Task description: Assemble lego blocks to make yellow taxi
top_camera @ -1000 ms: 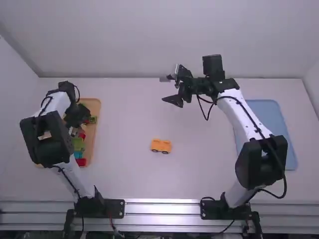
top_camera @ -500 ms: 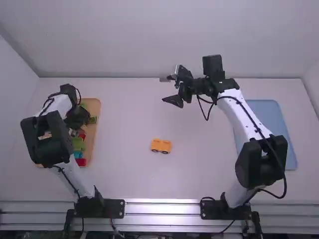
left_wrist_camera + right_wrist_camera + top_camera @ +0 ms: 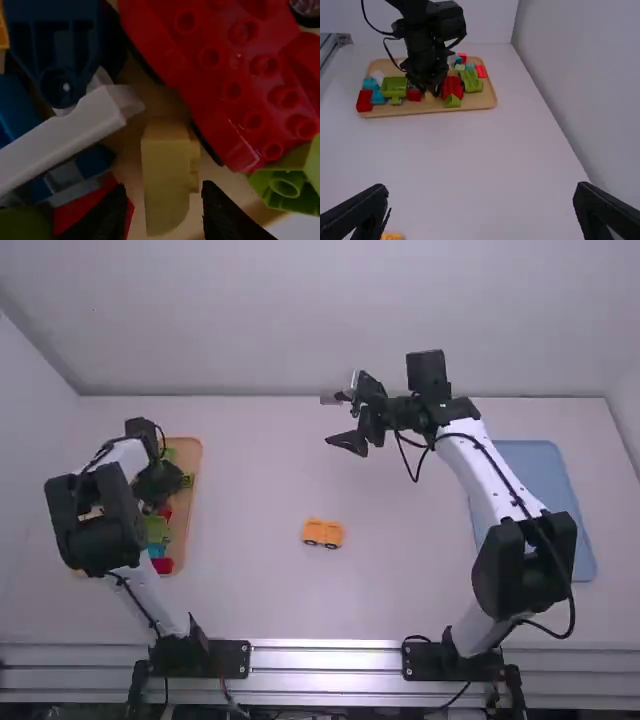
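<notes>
Hovering over the wooden tray [image 3: 195, 460] at the left of the frame, the left gripper [image 3: 164, 187] is keeping its fingers apart, one on either side of a pale yellow block with a curved end [image 3: 165, 175]. That block is lying on its side in the tray, its studs facing sideways, just beside a red studded piece [image 3: 215, 65]; a white bar [image 3: 65, 130] is lying close by on its other side. The orange wheeled car base [image 3: 323, 532], probably the start of the taxi, is standing on the table just below the middle of the frame. The right gripper [image 3: 481, 189] is hanging in the upper middle of the frame, its fingers also apart, with nothing between them.

The step in hand is apparently picking the yellow block. The crowding is posing the main risk: a finger descending a little off line could be landing on the red piece's edge or pushing the white bar, and so nudging the block askew. Because the studs are facing one finger, closing could be pressing on knobs rather than a flat wall, letting the block twist or slip. The curved end could be sliding free if the grip is catching too near it. Even a sound grip could be leaving the block sideways, so it would be needing a turn before its studs or sockets could be meeting the car base.
</notes>
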